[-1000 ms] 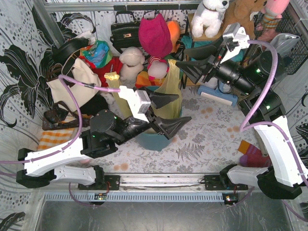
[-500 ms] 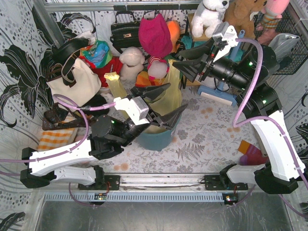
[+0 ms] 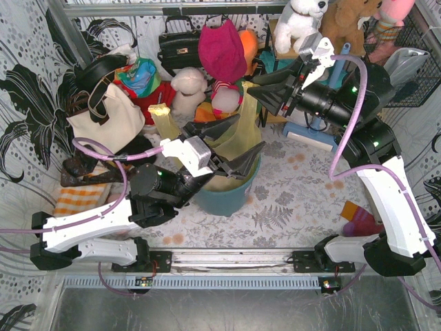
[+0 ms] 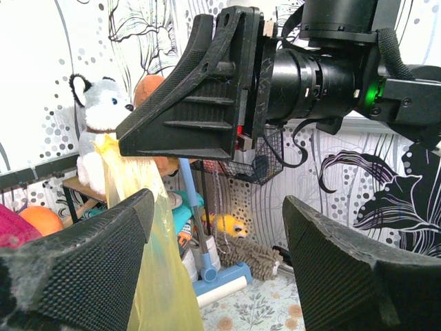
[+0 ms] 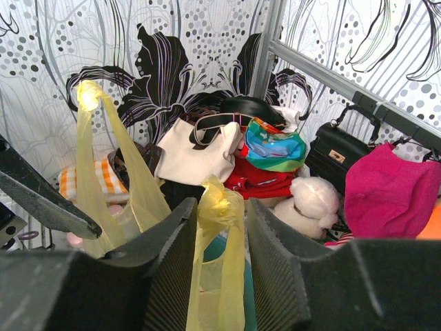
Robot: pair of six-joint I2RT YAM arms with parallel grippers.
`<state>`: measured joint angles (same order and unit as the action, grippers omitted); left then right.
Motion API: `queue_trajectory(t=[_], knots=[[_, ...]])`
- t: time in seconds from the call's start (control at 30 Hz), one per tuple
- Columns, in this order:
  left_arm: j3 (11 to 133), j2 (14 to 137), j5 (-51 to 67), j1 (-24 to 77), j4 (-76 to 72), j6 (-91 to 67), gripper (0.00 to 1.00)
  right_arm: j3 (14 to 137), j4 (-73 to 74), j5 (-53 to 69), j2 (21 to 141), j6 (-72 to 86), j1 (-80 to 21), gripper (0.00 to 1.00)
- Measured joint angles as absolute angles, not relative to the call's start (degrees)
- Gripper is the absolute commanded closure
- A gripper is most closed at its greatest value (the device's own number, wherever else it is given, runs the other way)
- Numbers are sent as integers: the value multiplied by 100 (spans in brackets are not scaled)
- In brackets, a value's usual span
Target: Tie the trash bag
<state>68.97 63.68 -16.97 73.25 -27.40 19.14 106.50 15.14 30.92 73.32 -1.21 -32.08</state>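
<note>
**A:** Where is the trash bag now?

**B:** To the right of the cream tote bag [image 3: 103, 117], in the round teal bin [image 3: 231, 196] in the middle of the tabletop [image 3: 296, 200]. The trash bag [image 3: 233, 143] is thin yellow-green film. Its two ears stand up above the rim. The left ear [image 3: 163, 118] is free, and the right ear [image 3: 246, 100] reaches higher.

**A:** And the pincers?

**B:** The left pincer [image 3: 251, 133] hovers over the mouth of the bin with its jaws wide apart, and it holds nothing. The right pincer [image 3: 256, 100] has the right ear between its jaws. The gap is narrow, but I cannot tell if they already press the film.

**A:** How will the bag handle?

**B:** I think it is very light, soft and slippery. The film may stretch or tear under a hard pull, and a shallow grip may slide off. It seems better to take each ear a little below its tip, where the film is bunched and thicker. The pull should be gentle, so that the bin does not tip.
</note>
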Motion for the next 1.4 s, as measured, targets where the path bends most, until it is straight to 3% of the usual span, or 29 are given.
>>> queue_trajectory(t=[0.1, 0.3, 0.57, 1.0, 1.4], knots=[[6864, 6368, -1693, 7262, -2749, 1883, 19, 10650, 1505, 3127, 7336, -121, -3208, 75], [6836, 6364, -1619, 7170, -2742, 1776, 21, 10650, 1431, 3214, 7334, -99, -3208, 100], [6838, 6375, -1321, 6818, -2744, 1584, 23, 10527, 1264, 3282, 7249, -47, -3208, 100], [7164, 6604, 108, 5505, -2886, 598, 42, 10272, 1085, 3433, 7043, 43, -3208, 100], [7404, 7039, 1175, 4838, -3103, -320, 48, 10180, 1024, 3581, 6973, 62, -3208, 100]])
